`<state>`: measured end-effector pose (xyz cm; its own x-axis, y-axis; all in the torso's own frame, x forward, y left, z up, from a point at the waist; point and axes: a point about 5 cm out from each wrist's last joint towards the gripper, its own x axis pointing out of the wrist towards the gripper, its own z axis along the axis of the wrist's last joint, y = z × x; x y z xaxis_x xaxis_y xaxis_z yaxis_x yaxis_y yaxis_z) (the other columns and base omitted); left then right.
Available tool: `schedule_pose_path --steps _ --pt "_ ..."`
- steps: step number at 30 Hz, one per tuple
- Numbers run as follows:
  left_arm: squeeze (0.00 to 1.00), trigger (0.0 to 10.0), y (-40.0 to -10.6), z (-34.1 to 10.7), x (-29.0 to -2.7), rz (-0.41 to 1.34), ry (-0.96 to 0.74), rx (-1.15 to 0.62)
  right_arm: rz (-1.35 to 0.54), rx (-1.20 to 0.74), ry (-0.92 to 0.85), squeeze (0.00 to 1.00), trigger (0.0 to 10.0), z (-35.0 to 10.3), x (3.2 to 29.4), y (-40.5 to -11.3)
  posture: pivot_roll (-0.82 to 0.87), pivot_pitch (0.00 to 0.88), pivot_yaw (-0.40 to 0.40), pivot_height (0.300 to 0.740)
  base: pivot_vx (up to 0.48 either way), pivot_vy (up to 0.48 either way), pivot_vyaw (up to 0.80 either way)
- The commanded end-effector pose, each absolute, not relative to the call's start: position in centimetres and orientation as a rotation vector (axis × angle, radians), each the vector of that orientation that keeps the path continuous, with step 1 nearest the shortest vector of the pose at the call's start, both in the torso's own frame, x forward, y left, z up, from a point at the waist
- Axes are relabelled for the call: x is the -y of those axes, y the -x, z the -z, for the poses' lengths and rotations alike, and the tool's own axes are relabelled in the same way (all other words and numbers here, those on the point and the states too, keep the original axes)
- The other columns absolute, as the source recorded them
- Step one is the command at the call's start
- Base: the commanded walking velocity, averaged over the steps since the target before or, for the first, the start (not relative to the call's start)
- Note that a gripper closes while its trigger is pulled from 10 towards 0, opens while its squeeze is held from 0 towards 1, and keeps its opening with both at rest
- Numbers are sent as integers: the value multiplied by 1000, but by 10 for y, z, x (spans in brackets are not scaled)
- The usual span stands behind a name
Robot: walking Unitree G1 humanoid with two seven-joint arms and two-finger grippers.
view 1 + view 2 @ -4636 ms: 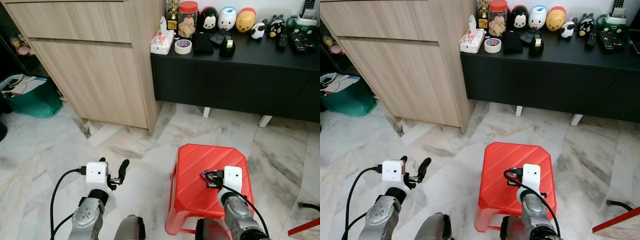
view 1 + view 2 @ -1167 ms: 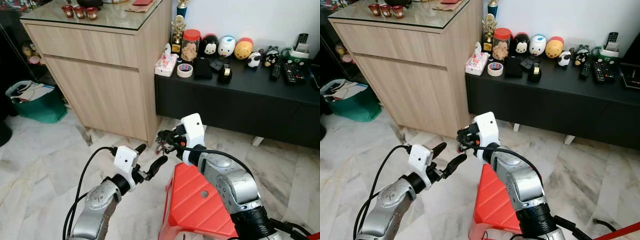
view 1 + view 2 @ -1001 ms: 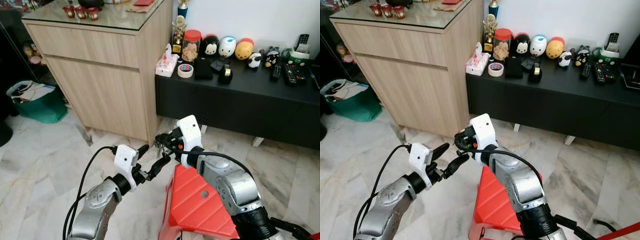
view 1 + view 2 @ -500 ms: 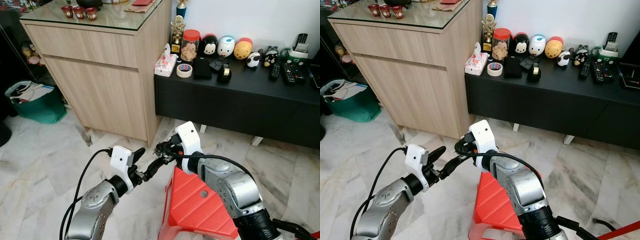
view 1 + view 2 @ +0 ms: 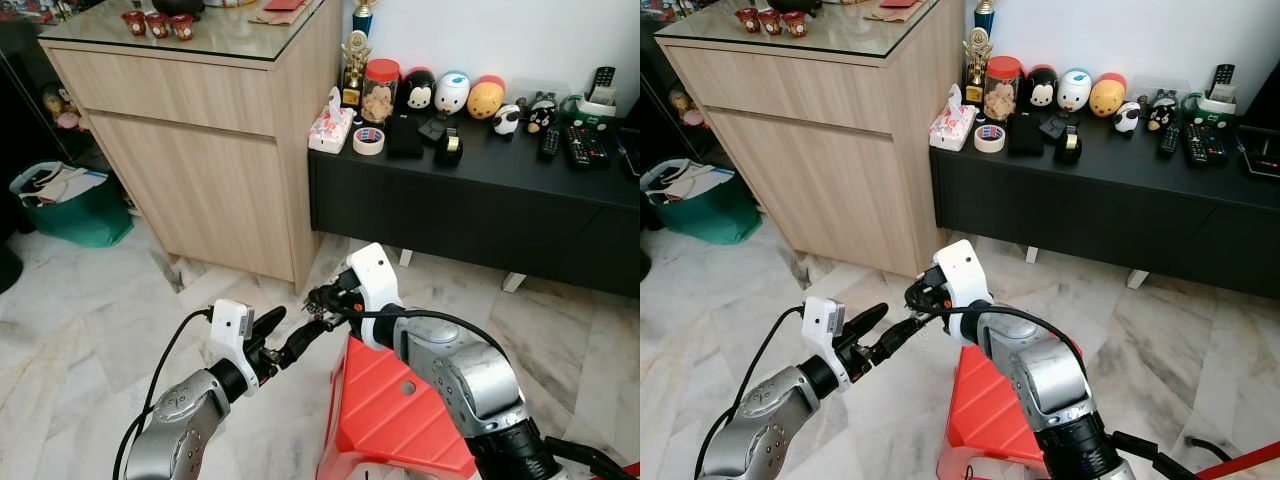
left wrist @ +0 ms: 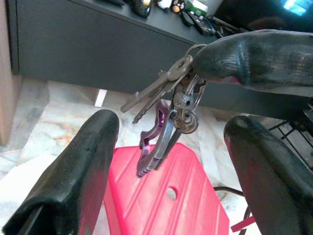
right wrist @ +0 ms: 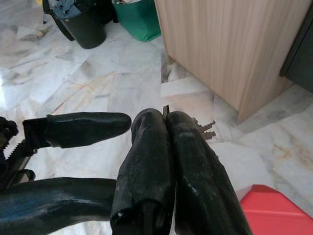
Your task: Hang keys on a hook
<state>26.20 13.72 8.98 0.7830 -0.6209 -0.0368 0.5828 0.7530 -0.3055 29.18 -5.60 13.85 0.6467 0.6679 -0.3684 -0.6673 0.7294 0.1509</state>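
The right end effector [image 5: 322, 299] pinches the keys [image 6: 168, 105] above the red stool [image 5: 395, 418]; the left end effector [image 6: 168, 161] waits wide around them. No hook is visible, hanging remains.

A red plastic stool [image 5: 400, 420] is seen at the lower centre on a marble floor [image 5: 90, 300]. A light wooden cabinet [image 5: 200, 150] fills the upper left, with a green bag [image 5: 70, 205] at the left edge. A black low sideboard [image 5: 480, 200] spans the upper right, on which a tissue pack [image 5: 330, 132], a tape roll [image 5: 367, 140], a red-lidded jar [image 5: 381, 90] and remote controls [image 5: 580, 145] are set.
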Motion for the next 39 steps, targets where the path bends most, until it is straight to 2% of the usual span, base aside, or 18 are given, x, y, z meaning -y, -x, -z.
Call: schedule_pose_path --steps 1,8,9,10,12,13,14,15,16,17,39 --pt "0 10000 -262 -88 -139 668 301 -154 -795 -390 -3 0 10000 -147 52 -288 90 114 -21 740 0 0 0" --pt "0 10000 -266 -89 -139 684 303 -150 -828 -399 -3 0 10000 -149 49 -285 85 112 -25 740 0 0 0" --pt "0 8941 -267 -89 -140 683 303 -148 -836 -399 -3 0 10000 -149 48 -284 83 112 -25 740 0 0 0" --pt "0 8941 -267 -89 -140 683 302 -146 -843 -399 -3 0 10000 -149 47 -283 83 112 -25 740 0 0 0" --pt "0 8039 -268 -90 -140 684 303 -142 -856 -401 -3 0 10000 -150 46 -282 83 113 -26 740 0 0 0" --pt "0 8039 -268 -90 -140 684 303 -142 -856 -401 -3 0 10000 -150 46 -282 83 113 -26 740 0 0 0" --pt "0 4078 -269 -90 -140 686 305 -141 -861 -403 -3 0 10000 -150 45 -281 83 112 -25 740 0 0 0" --pt "0 4078 -269 -90 -140 686 305 -141 -861 -403 -3 0 10000 -150 45 -281 83 112 -25 740 0 0 0" --pt "0 3020 -269 -90 -140 687 305 -139 -863 -404 -2 0 10000 -150 45 -281 83 112 -25 740 0 0 0" --pt "0 0 -269 -90 -140 689 306 -139 -864 -405 -2 0 10000 -150 45 -280 83 112 -25 740 0 0 0" --pt "0 0 -267 -93 -143 713 317 -126 -851 -406 -10 0 10000 -149 46 -281 83 111 -25 740 0 0 0"
